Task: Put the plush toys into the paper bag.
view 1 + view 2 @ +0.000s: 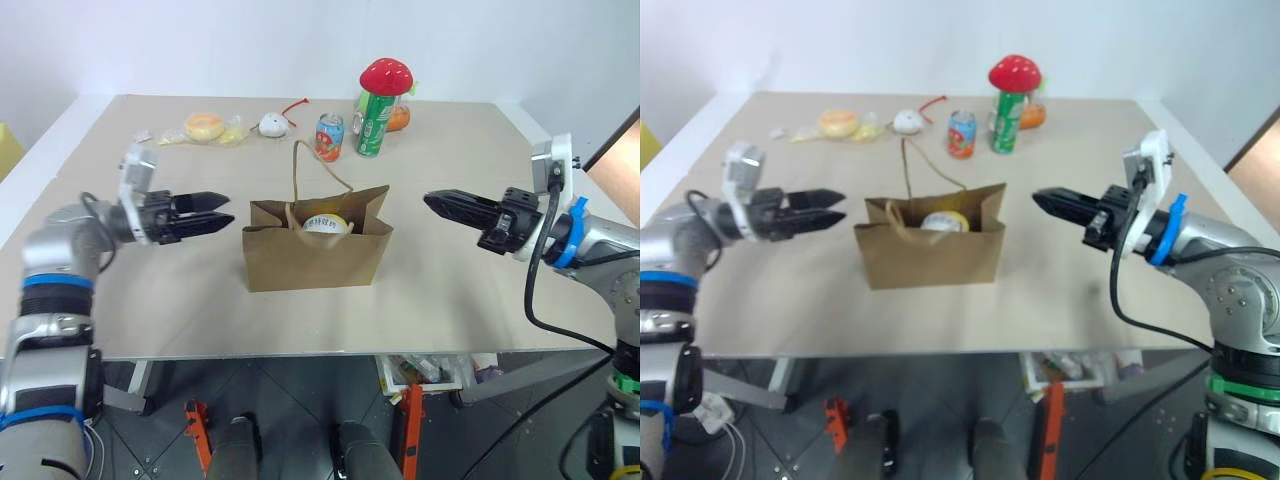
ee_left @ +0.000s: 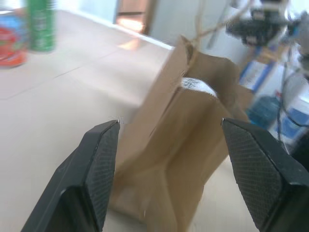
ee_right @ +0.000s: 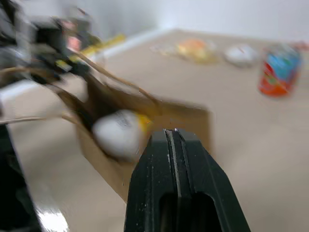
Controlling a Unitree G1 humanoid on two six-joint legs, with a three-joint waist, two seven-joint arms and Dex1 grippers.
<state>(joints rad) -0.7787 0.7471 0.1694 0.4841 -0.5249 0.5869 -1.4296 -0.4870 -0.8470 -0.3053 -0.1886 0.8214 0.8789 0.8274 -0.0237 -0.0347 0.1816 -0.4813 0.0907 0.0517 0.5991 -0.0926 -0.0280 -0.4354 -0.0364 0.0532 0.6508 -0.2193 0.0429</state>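
The brown paper bag [image 1: 315, 260] stands upright in the middle of the table, one cord handle sticking up. A white plush toy with a yellow cap [image 1: 326, 224] lies inside it, its top showing at the bag's mouth. My left gripper [image 1: 228, 211] hovers just left of the bag, pointing at its side, open with nothing between its fingers. In the left wrist view the bag [image 2: 183, 145] sits beyond the spread fingertips. My right gripper [image 1: 430, 200] hangs to the right of the bag, shut and empty, pointing toward it. The right wrist view shows the plush toy [image 3: 118, 133] in the bag.
At the back of the table stand a green can [image 1: 373, 125] with a red-capped mushroom toy [image 1: 386, 74] on it, a red and blue can [image 1: 329, 137], a small white round thing with a red cord [image 1: 272, 124] and wrapped yellow items [image 1: 204, 127].
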